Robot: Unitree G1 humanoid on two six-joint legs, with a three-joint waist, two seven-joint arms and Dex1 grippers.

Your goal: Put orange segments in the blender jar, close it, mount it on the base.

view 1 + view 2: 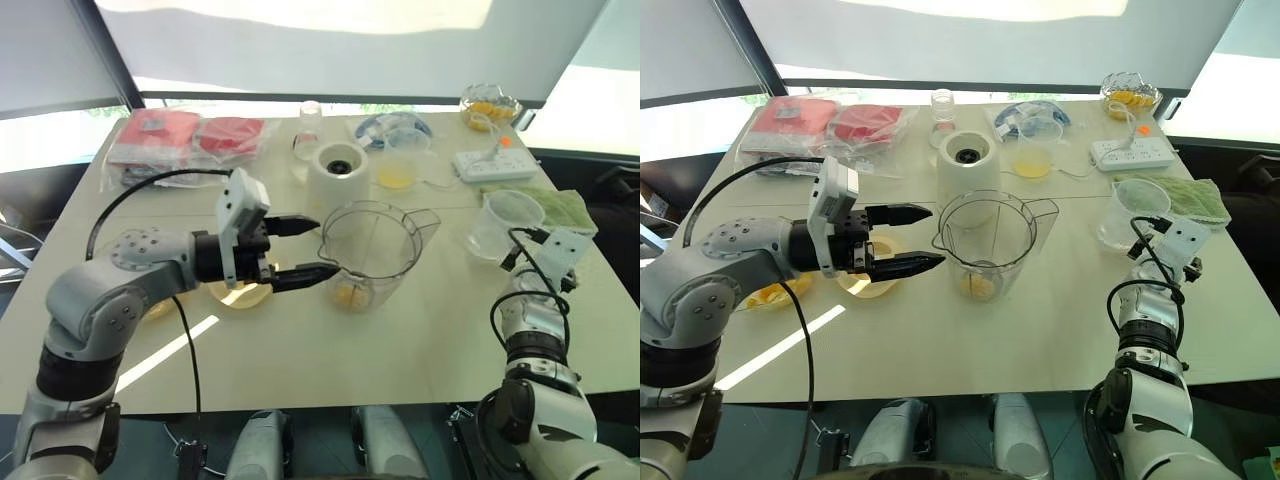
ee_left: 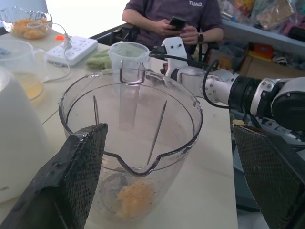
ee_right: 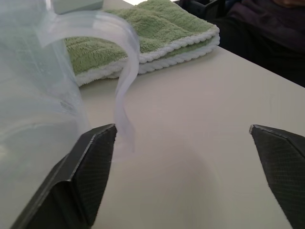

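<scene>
The clear blender jar (image 1: 385,235) stands upright mid-table with a few orange segments (image 2: 136,196) at its bottom. My left gripper (image 1: 318,248) is open and level at the jar's spout side, one finger on either side of the spout, holding nothing. The white base (image 1: 338,175) stands just behind the jar. More orange segments lie in a glass bowl (image 1: 490,105) at the far right corner and on a plate (image 1: 770,295) under my left arm. My right gripper (image 3: 195,157) is open low over the table, its one finger beside the handle of a small clear cup (image 1: 505,225).
A green towel (image 1: 555,205) lies behind the small cup, with a power strip (image 1: 497,163) farther back. A cup of yellow liquid (image 1: 395,168), a small glass jar (image 1: 310,125) and red packets (image 1: 190,140) line the back. A seated person (image 2: 176,19) holds a phone beyond the table's right side.
</scene>
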